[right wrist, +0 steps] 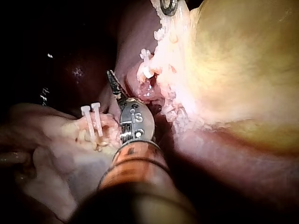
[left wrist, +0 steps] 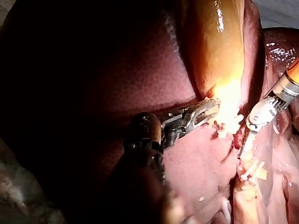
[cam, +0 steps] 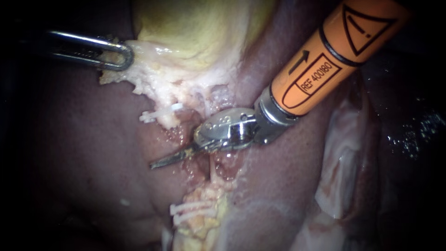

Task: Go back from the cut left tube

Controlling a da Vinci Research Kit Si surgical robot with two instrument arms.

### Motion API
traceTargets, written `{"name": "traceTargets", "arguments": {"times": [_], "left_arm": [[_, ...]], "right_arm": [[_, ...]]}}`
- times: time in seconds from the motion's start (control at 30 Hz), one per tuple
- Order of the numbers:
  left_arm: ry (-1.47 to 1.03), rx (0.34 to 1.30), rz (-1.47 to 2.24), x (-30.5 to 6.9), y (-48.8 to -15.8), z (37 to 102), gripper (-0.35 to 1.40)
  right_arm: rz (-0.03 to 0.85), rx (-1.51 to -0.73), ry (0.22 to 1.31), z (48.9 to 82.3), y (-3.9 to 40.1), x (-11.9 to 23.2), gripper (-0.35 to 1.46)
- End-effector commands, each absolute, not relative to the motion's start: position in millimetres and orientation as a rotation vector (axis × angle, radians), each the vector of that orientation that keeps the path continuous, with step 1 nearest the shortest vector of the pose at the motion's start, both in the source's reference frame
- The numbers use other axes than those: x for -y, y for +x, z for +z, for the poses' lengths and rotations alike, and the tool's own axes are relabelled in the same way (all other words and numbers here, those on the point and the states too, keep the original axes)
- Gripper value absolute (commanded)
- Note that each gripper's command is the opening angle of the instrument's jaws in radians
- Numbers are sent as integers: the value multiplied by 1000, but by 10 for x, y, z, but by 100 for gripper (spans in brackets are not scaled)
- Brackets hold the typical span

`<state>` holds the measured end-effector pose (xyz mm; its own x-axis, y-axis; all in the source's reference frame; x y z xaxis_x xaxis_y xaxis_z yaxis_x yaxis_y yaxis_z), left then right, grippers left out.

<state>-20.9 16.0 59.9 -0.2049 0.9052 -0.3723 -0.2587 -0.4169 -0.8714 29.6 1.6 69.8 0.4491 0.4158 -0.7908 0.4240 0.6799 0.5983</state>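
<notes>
A surgical bench (liver (cam: 69, 153), gallbladder (cam: 200, 28), white clips (cam: 190, 208)).

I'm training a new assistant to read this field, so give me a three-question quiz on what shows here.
1. True or false: the right instrument's blades stand wide apart.
2. The left instrument's jaws hold: A) a clip, B) pale tissue at the gallbladder's edge, C) nothing.
3. Fill in: in the right wrist view, ___ white clips stand side by side beside the right instrument.
Key: 1 false, they lie together; 2 B; 3 two.
</notes>
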Motion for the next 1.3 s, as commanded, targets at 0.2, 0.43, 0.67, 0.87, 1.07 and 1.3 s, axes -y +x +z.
{"name": "traceTargets", "arguments": {"times": [0.2,0.43,0.67,0.87,1.07,1.3], "left_arm": [[-1185,859,1748,-160,-209,599,-35],[-1185,859,1748,-160,-209,599,-35],[-1186,860,1748,-160,-208,599,-35],[-1186,860,1748,-160,-207,599,-35],[-1186,861,1748,-161,-207,599,-35],[-1186,861,1748,-161,-207,599,-35]], "right_arm": [[-4,-1134,946,699,301,-15,74],[53,-1161,943,698,309,-15,131],[62,-1162,925,697,298,-12,135],[261,-1155,656,693,256,-1,143],[267,-1109,382,694,207,4,143],[200,-1014,263,696,149,2,145]]}}
